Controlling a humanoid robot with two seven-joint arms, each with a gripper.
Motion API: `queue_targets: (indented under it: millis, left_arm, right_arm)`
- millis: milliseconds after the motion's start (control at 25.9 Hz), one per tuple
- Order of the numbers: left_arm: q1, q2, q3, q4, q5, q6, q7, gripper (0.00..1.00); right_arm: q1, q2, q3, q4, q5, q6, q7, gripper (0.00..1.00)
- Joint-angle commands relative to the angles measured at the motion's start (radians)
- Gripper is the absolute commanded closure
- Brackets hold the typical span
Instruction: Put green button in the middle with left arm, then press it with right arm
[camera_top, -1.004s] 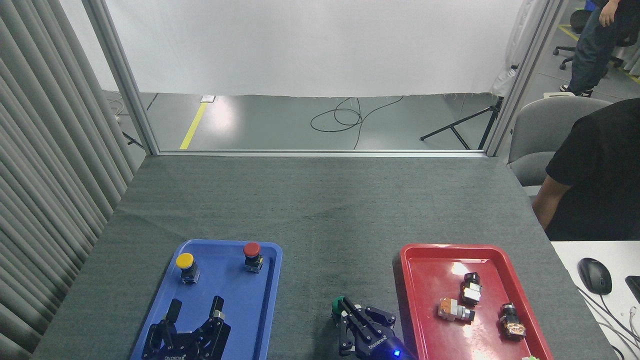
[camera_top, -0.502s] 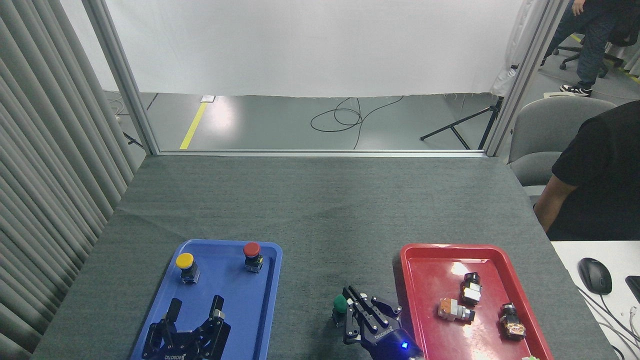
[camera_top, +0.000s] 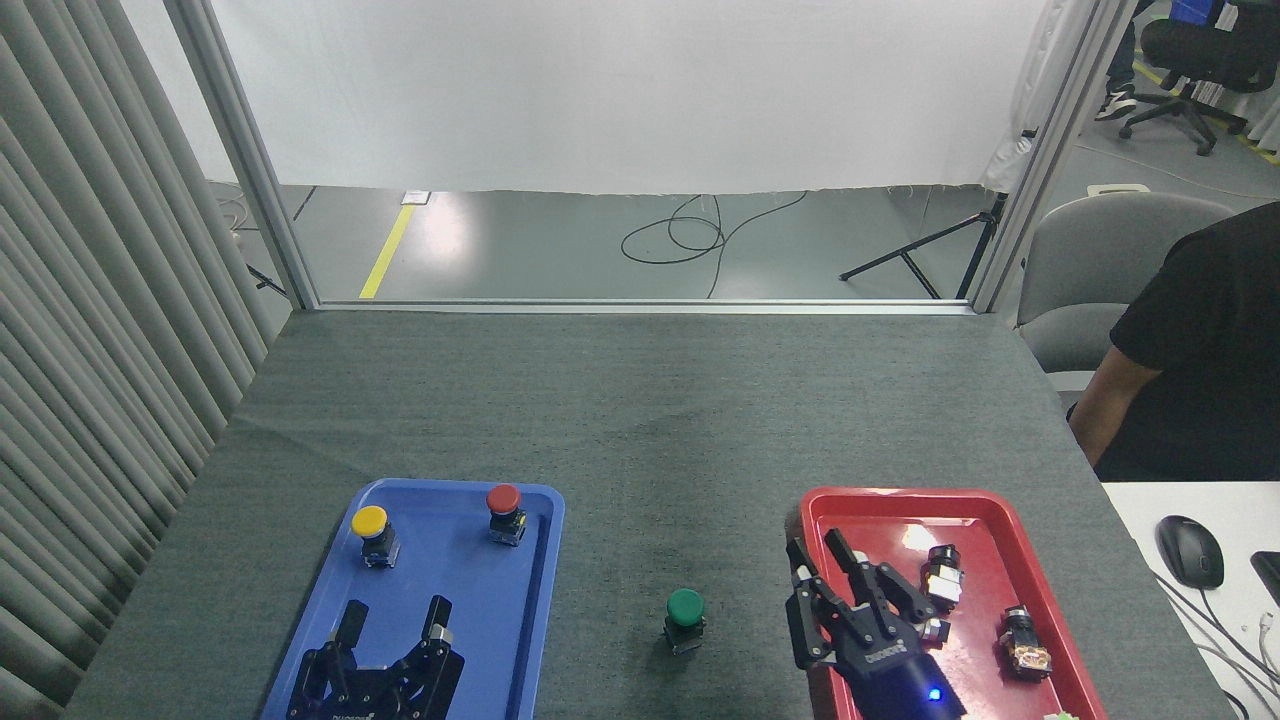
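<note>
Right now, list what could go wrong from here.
1. The right gripper hangs open over the red tray, close to the small switch parts; a careless move might knock them.
2. The green button stands free on the cloth; an off-centre press could tip it.
3. The left gripper hovers open over the blue tray near the yellow button; a forward reach might bump it.

Left of my right gripper (camera_top: 835, 585), bare cloth (camera_top: 640, 420) lies open as far as the green button (camera_top: 685, 612), nothing between. Beneath and right of it, the red tray (camera_top: 905, 500) holds three small parts.
</note>
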Motion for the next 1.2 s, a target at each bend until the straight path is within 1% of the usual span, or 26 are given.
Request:
queue_targets:
  millis: [0,39,116,193,232,656,811,888,1004,1081,1158]
  left_arm:
    - [0.002,0.001,0.0,-0.001,-0.001,-0.007,0.0,0.01]
    - [0.002,0.001,0.0,-0.001,-0.001,-0.008,0.0,0.01]
    - [0.002,0.001,0.0,-0.001,-0.001,-0.008,0.0,0.01]
    - [0.001,-0.001,0.0,-0.001,0.001,-0.008,0.0,0.01]
    - [0.001,-0.001,-0.002,-0.001,0.001,-0.008,0.0,0.01]
    - [0.002,-0.003,-0.005,-0.02,-0.002,-0.003,-0.006,0.01]
    - [0.001,-0.003,-0.003,-0.026,-0.01,0.01,-0.058,0.01]
    - [0.001,0.001,-0.003,-0.049,-0.01,0.012,-0.077,0.01]
    - [0.001,0.027,0.0,-0.095,-0.015,0.021,-0.109,0.01]
    - [-0.007,0.054,0.001,-0.098,-0.018,0.053,-0.135,0.01]
    - [-0.012,0.091,0.0,-0.096,-0.019,0.082,-0.141,0.01]
  right_arm:
    - [0.027,0.0,-0.146,-0.008,-0.002,-0.064,-0.019,0.0]
    - [0.033,-0.001,-0.177,-0.008,-0.004,-0.078,-0.019,0.0]
    - [0.038,-0.003,-0.228,-0.006,-0.044,-0.107,-0.019,0.0]
    - [0.047,-0.006,-0.243,-0.008,-0.09,-0.127,-0.017,0.0]
    - [0.048,-0.01,-0.244,-0.008,-0.097,-0.128,-0.016,0.0]
    - [0.048,-0.017,-0.244,-0.006,-0.096,-0.113,-0.008,0.0]
    - [0.045,-0.015,-0.237,-0.006,-0.084,-0.042,-0.005,0.0]
    - [0.045,-0.012,-0.234,-0.006,-0.05,-0.012,0.021,0.0]
    - [0.033,-0.007,-0.232,-0.009,0.059,0.011,0.052,0.0]
    - [0.03,-0.003,-0.229,-0.017,0.125,0.016,0.052,0.0]
    - [0.03,-0.001,-0.215,-0.024,0.143,0.019,0.052,0.0]
